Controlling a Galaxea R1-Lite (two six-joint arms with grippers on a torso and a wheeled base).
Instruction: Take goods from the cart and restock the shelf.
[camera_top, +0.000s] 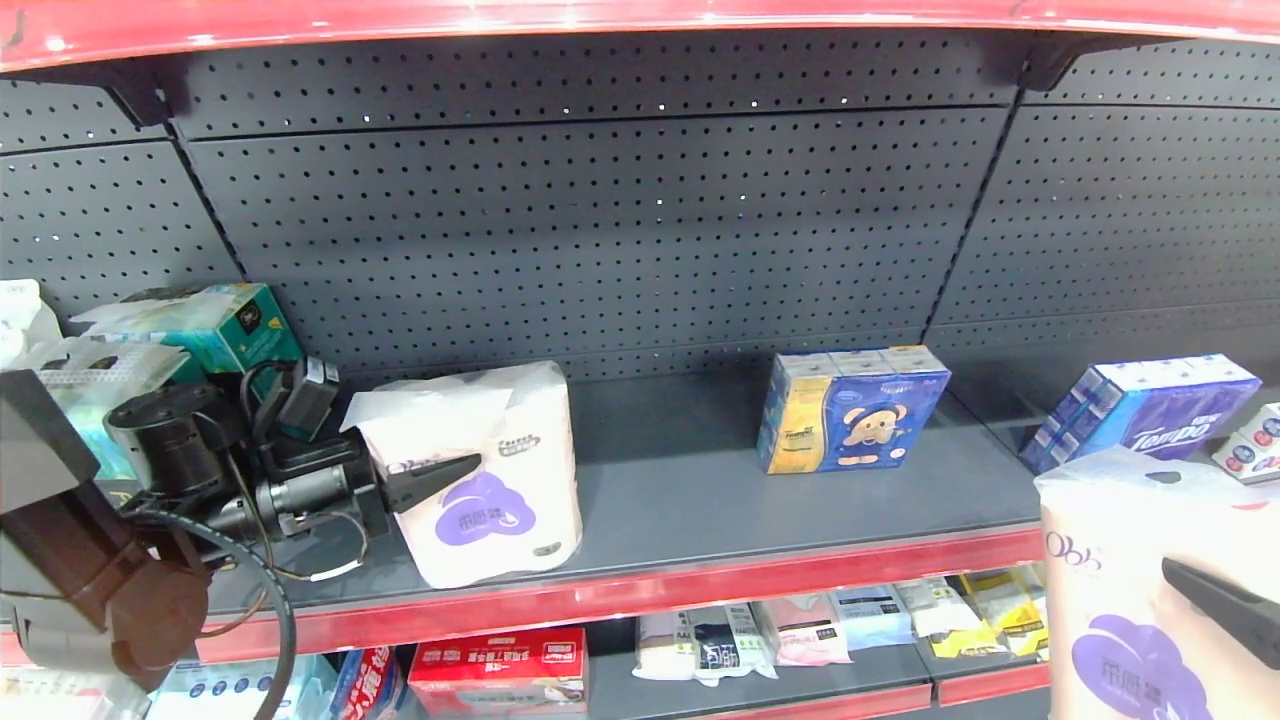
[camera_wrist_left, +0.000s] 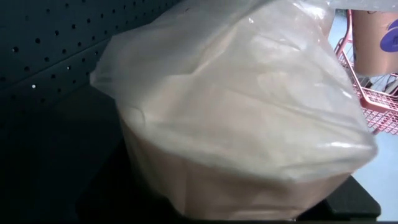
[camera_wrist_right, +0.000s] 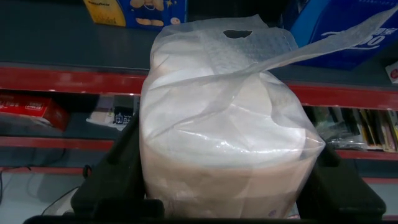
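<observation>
**Restocking under way, both arms loaded**

The grey shelf (camera_top: 700, 480) carries a toilet-roll pack (camera_top: 500, 420) near its front edge, clasped by the left gripper (camera_top: 450, 460). A second pack (camera_wrist_right: 224, 124) hangs before the shelf's right end, clenched in the right gripper (camera_wrist_right: 227, 186). Seat the first pack flat before letting go.

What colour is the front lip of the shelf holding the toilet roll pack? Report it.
Red; the shelf lip shows best in the head view.

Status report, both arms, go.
Left gripper shut on toilet paper pack, standing on shelf. Right gripper shut on second pack, off the shelf front. Blue tissue box mid-shelf, apart from both.
</observation>
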